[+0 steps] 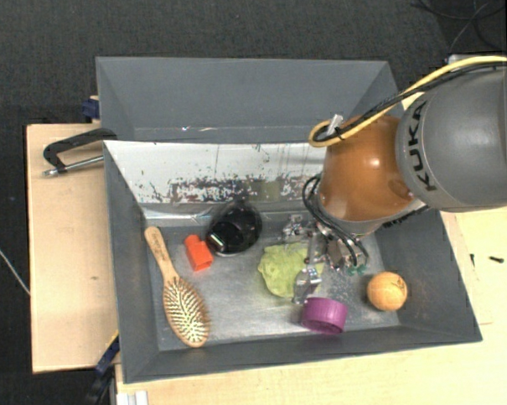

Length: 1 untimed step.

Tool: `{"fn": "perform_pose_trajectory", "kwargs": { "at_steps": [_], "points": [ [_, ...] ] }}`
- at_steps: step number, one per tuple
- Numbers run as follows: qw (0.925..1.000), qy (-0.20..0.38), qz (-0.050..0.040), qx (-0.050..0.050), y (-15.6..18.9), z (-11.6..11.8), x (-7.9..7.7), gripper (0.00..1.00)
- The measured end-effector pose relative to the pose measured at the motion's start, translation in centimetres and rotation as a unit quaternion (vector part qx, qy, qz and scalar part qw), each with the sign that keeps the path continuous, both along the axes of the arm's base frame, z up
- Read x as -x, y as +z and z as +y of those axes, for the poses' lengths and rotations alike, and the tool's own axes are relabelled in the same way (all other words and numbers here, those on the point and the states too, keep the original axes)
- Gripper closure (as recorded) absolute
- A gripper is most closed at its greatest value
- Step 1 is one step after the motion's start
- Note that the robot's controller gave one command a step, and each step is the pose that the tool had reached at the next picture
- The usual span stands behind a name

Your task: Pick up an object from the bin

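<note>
Grey bin [128, 245], arm [465, 138] low inside it. Gripper [309, 275] sits at the right edge of a crumpled pale-green lump [279, 270], possibly touching it. Can't tell how wide it's set; the view doesn't show it. Wooden hairbrush [179, 295] well off to its view-left. Black round piece [234, 229] up and left. Purple cup [324, 314] on its side just below. Orange ball [386, 291] near, to the right. Small orange block [198, 252] left, beside the black piece.

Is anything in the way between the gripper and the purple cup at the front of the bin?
Nothing visible. The gripper is right next to the purple cup. The pale green lump lies to the gripper's side, not between them.
</note>
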<state>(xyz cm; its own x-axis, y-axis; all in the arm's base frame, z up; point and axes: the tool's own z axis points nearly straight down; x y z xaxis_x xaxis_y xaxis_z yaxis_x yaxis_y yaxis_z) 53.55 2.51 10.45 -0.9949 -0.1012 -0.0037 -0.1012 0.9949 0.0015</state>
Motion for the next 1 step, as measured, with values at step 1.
{"fn": "perform_pose_trajectory", "kwargs": {
  "at_steps": [1],
  "points": [
    [0.9941,-0.108,-0.0027,-0.001,-2.94,-0.23,0.12,0.0]
  ]
}}
